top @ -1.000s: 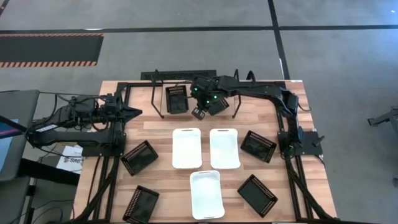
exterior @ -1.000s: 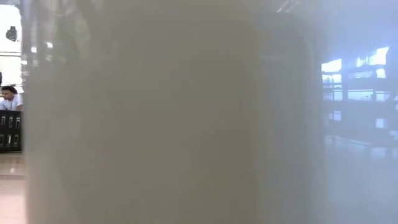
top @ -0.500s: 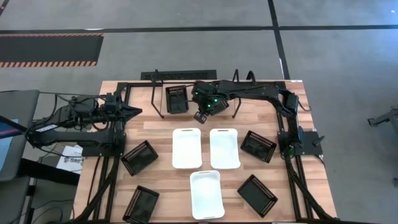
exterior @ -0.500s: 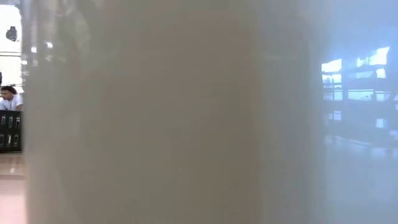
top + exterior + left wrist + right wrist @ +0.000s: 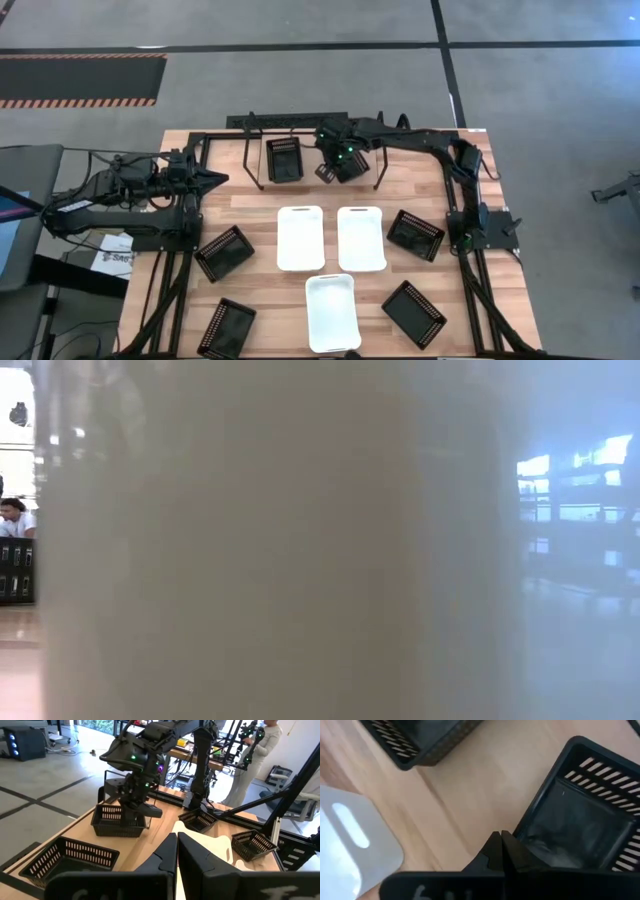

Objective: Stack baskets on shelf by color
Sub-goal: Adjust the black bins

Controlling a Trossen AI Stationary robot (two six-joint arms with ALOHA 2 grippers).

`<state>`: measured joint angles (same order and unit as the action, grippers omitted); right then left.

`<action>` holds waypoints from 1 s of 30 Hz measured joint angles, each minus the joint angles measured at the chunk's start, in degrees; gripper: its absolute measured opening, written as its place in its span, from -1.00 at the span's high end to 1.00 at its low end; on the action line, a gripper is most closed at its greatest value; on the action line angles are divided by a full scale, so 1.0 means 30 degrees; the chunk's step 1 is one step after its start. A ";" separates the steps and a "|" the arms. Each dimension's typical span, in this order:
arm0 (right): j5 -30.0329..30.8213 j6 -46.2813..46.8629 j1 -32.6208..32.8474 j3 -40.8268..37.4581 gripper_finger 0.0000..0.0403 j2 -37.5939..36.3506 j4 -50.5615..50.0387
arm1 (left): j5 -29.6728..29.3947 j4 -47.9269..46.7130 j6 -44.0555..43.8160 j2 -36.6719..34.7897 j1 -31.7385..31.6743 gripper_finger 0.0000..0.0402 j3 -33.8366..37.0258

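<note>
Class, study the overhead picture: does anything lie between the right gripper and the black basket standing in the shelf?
Nothing visible does. The right gripper, shut, hangs close beside the black basket in the shelf, with only bare wood showing between them.

I see two matte-black jointed arms with black cables along their links, green indicator lights glowing on the right wrist housing, and each gripper ending in two dark fingers.
</note>
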<state>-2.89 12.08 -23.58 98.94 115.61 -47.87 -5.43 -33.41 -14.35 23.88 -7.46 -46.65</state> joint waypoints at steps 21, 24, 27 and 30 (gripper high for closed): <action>0.1021 -0.0041 -0.0729 0.0000 1.00 -0.0106 -0.0083 | 0.0000 -0.0049 -0.0029 -0.0001 0.0000 1.00 0.0000; 0.1011 -0.0046 -0.0150 0.0348 1.00 -0.0520 -0.0457 | -0.0101 -0.0133 -0.0143 0.0001 0.0000 1.00 0.0000; 0.1011 -0.0177 0.0570 0.1094 1.00 -0.1166 -0.1280 | -0.1467 -0.0724 -0.0658 0.0072 0.0000 1.00 0.0000; 0.1004 -0.0197 0.1444 0.1844 1.00 -0.2108 -0.2082 | -0.2977 -0.2488 -0.2037 0.0490 0.0000 1.00 -0.0007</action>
<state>0.12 11.49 -19.25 104.47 109.29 -54.11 -14.36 -40.87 -20.46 25.34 -7.46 -46.68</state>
